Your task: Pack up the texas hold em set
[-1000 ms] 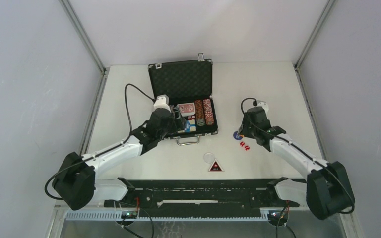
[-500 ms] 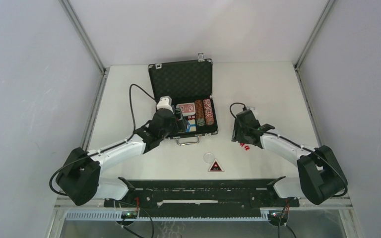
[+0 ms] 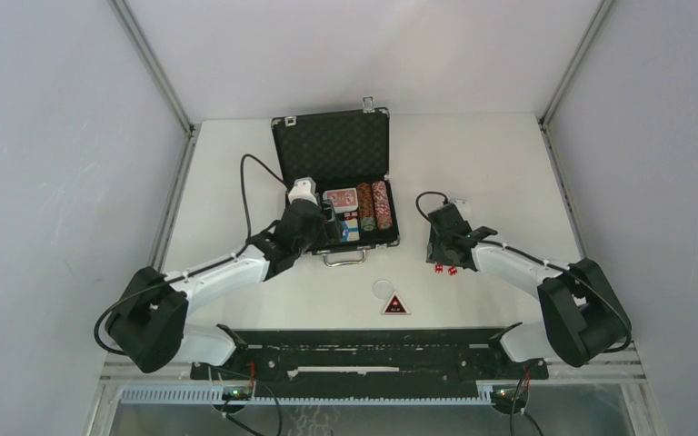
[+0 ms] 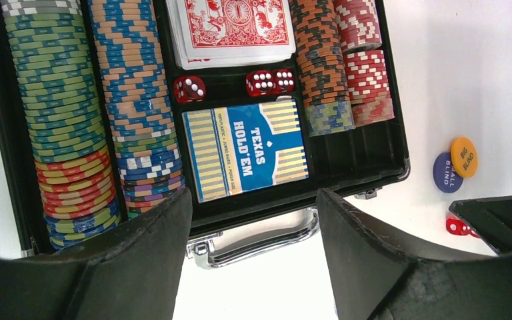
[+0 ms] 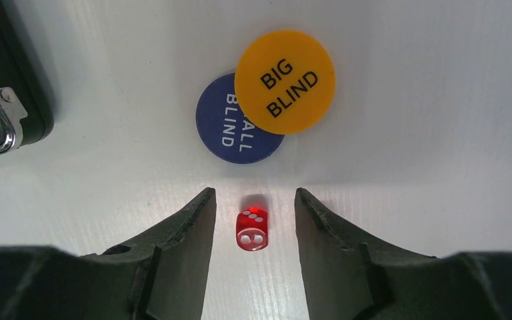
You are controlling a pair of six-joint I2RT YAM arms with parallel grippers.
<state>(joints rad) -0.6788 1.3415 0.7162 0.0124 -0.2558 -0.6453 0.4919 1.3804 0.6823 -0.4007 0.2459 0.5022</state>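
The texas hold em set's black briefcase [image 3: 332,150] lies open, with chip stacks [image 4: 57,100], a red deck [image 4: 233,30], a blue Texas Hold'em deck [image 4: 253,150] and red dice [image 4: 271,80] inside. My left gripper [image 4: 253,220] hangs open over the silver handle [image 4: 260,240], holding nothing. My right gripper [image 5: 253,200] is open, low over the table. A single red die [image 5: 252,230] sits between its fingers with a gap on each side. Just beyond lie the orange Big Blind token [image 5: 285,72] and the blue Small Blind token [image 5: 230,130] under it.
A clear round disc [image 3: 383,289] and a black triangular marker [image 3: 395,305] lie near the front middle. Two red dice [image 3: 445,269] show by the right gripper [image 3: 438,259]. The case's latch corner [image 5: 3,123] is to the right gripper's left. Grey walls close in both sides.
My right gripper has moved down and nearer, from over the blue token to around a red die. The left gripper has stayed almost in place at the case front.
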